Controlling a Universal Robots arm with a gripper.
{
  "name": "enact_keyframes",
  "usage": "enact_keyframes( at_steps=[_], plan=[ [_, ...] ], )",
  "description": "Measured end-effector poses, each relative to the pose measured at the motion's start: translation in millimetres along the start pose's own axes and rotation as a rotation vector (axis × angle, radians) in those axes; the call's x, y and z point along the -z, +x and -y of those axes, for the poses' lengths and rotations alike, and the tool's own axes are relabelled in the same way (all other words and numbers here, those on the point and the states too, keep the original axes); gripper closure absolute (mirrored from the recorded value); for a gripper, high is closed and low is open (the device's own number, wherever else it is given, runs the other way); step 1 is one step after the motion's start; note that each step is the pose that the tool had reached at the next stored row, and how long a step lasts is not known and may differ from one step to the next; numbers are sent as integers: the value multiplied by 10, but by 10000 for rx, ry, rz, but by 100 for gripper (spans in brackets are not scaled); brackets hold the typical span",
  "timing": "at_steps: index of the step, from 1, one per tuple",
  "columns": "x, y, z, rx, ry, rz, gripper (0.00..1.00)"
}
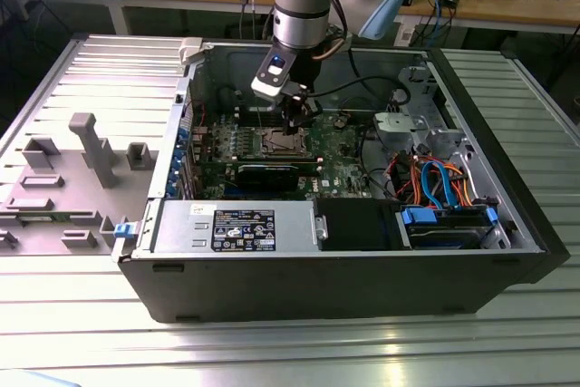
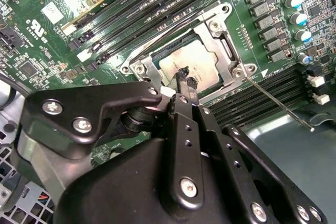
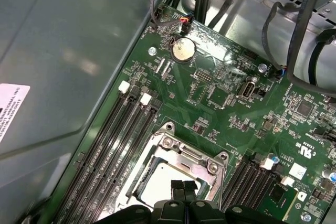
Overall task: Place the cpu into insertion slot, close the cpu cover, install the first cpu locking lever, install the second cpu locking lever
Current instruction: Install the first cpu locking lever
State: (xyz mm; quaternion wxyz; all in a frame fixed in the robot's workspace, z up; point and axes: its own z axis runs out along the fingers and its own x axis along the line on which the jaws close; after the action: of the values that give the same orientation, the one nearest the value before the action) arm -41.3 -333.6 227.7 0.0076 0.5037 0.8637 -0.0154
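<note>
I log cpu [image 2: 195, 60] in slot [image 1: 274, 142], cover [image 2: 223, 32] on it, gripper [image 2: 186, 77] just over cpu. Exterior view: power supply [image 1: 236, 227] at 6 o'clock from slot, cables [image 1: 435, 178] at 3 o'clock.

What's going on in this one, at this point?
A robot arm reaches into an open computer case. Its gripper, fingers shut on nothing, hovers just over the insertion slot. The cpu already sits in the slot, with the cpu cover lying flat around it. One thin locking lever sticks out sideways, apparently not latched yet.
</note>
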Motion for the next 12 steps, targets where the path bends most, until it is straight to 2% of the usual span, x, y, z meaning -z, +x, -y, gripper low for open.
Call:
enact_keyframes(
  at_steps=[12],
  plan=[
    [0, 0, 0, 231, -7, 4, 89]
  ],
)
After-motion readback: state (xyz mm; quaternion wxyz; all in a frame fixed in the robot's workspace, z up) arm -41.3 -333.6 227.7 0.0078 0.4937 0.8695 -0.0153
